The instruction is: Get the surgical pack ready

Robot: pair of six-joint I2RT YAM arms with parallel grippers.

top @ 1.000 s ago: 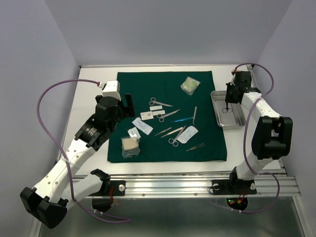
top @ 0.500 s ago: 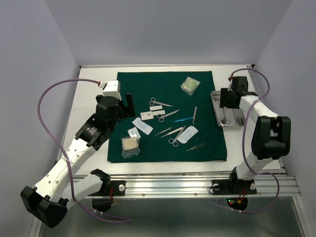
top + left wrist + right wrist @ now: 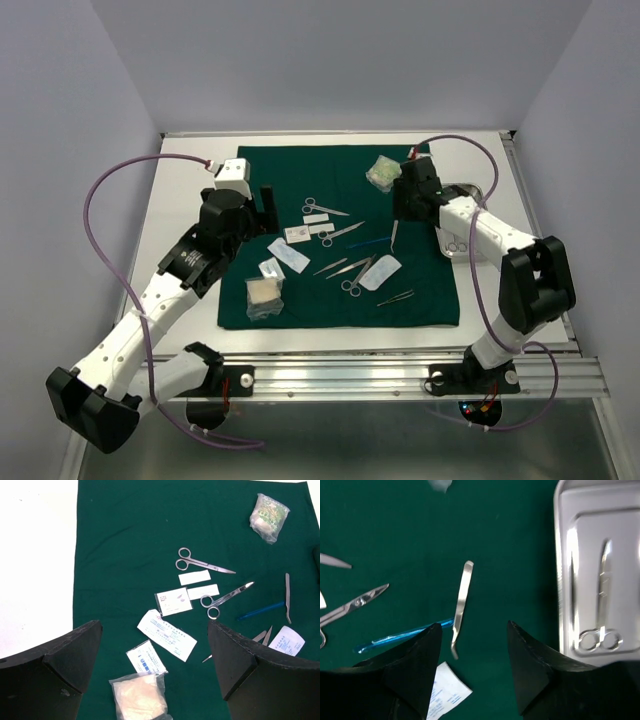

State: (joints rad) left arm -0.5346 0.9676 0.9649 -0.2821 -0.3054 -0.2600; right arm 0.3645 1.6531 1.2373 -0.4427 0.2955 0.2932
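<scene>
A white table (image 3: pixel 175 210) fronted by a slotted aluminium rail (image 3: pixel 350 375).

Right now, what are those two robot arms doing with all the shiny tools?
They are sorting surgical tools. The right gripper hangs open over the green cloth, right above a bent pair of forceps, beside the steel tray. One pair of scissors already lies in the tray. The left gripper is open too, holding nothing, above more scissors and a gauze packet lying on the cloth.
</scene>
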